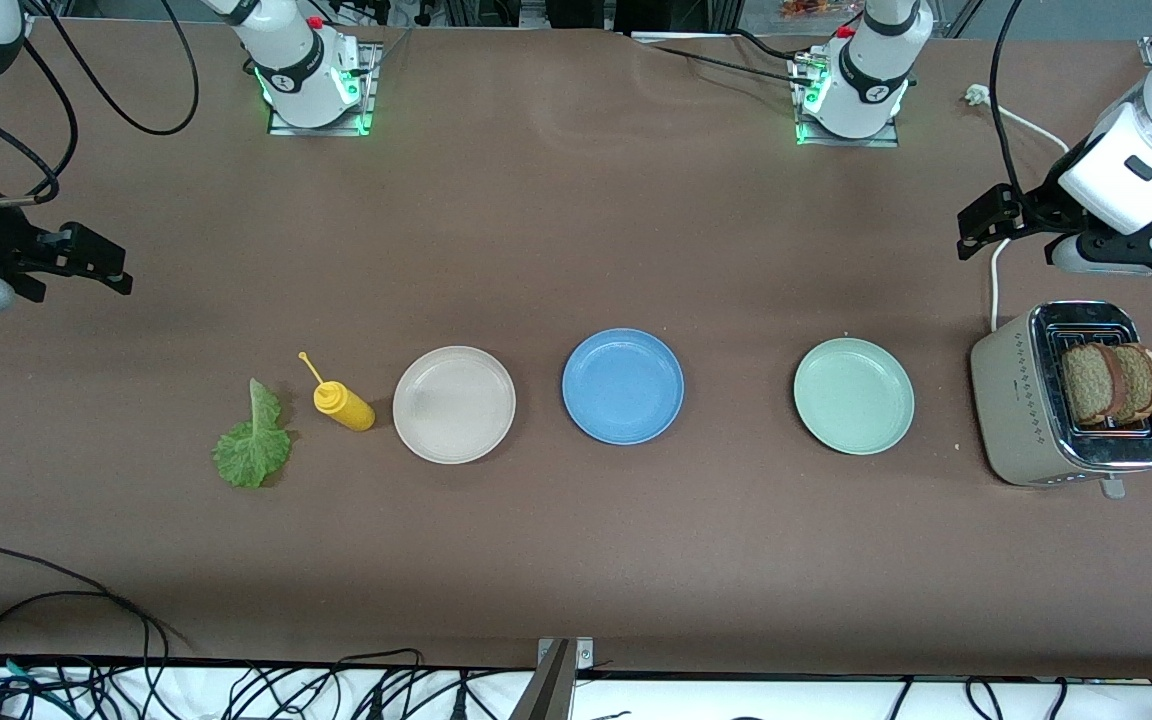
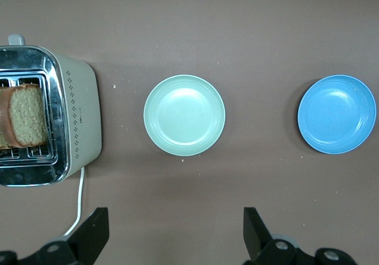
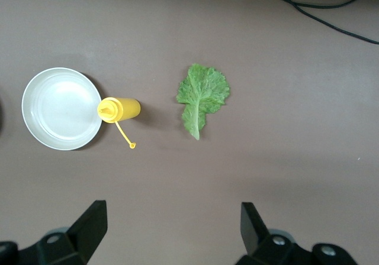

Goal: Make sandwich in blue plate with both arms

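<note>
The empty blue plate [image 1: 622,385] sits mid-table; it also shows in the left wrist view [image 2: 336,113]. Two brown bread slices [image 1: 1111,382] stand upright in a toaster [image 1: 1011,400] at the left arm's end; one shows in the left wrist view [image 2: 23,116]. A green lettuce leaf [image 1: 254,440] lies flat toward the right arm's end and shows in the right wrist view [image 3: 202,96]. My left gripper [image 1: 976,228] is open and empty over bare table beside the toaster [image 2: 176,217]. My right gripper [image 1: 111,265] is open and empty over bare table at its end [image 3: 172,215].
A beige plate [image 1: 453,404] and a pale green plate [image 1: 853,395] flank the blue plate. A yellow squeeze bottle [image 1: 341,403] lies between the lettuce and the beige plate. The toaster's white cord [image 1: 994,270] runs toward the arm bases. Cables lie along the front edge.
</note>
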